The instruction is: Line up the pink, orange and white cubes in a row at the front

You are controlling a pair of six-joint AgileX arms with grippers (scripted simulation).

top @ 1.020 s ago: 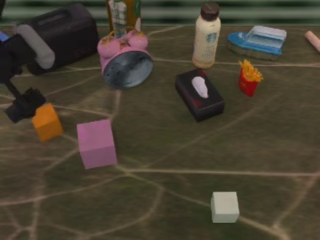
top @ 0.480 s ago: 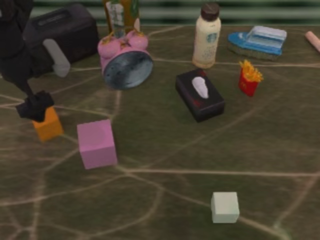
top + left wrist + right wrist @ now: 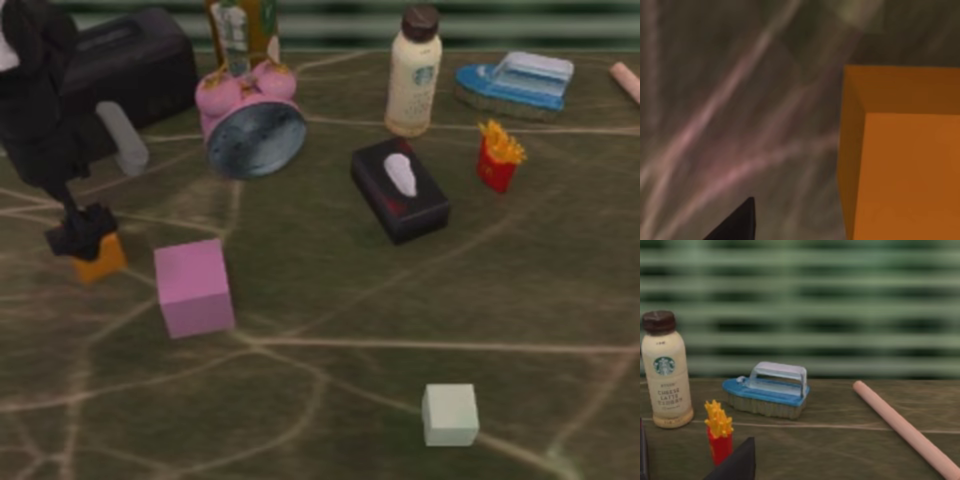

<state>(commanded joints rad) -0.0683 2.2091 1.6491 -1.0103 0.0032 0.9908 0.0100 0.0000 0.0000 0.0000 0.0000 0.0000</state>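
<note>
**Left gripper down over orange cube, far-left side of table**

Top view: Left arm reaches in from the far left corner. Left gripper [image 3: 82, 232] sits directly on top of the orange cube [image 3: 100, 259], hiding the cube's far part. Grip state: cannot tell; fingers merge into one dark mass from above. Pink cube [image 3: 194, 287] rests on the table [image 3: 330, 300] just right of the orange one, apart from it. White cube [image 3: 450, 414] sits alone near the front edge, right of centre, well apart from the other two. Far row, left to right: dark box [image 3: 140, 62], alarm clock [image 3: 252, 125] tipped face-forward, bottle [image 3: 414, 72], brush [image 3: 517, 82]. Tissue box [image 3: 399, 188] lies mid-table, with the fries box [image 3: 498, 157] to its right. Right arm not seen here.

Left wrist view: Orange cube [image 3: 902, 155] fills one side at very close range, resting on the table. One dark fingertip [image 3: 737, 225] shows at the frame edge, apart from the cube.

Right wrist view: Bottle [image 3: 665, 371], fries box [image 3: 719, 435], brush [image 3: 767, 390] and a pink rod [image 3: 905, 427] lie on the table. One dark fingertip [image 3: 737, 465] shows; grip state cannot be told.
</note>
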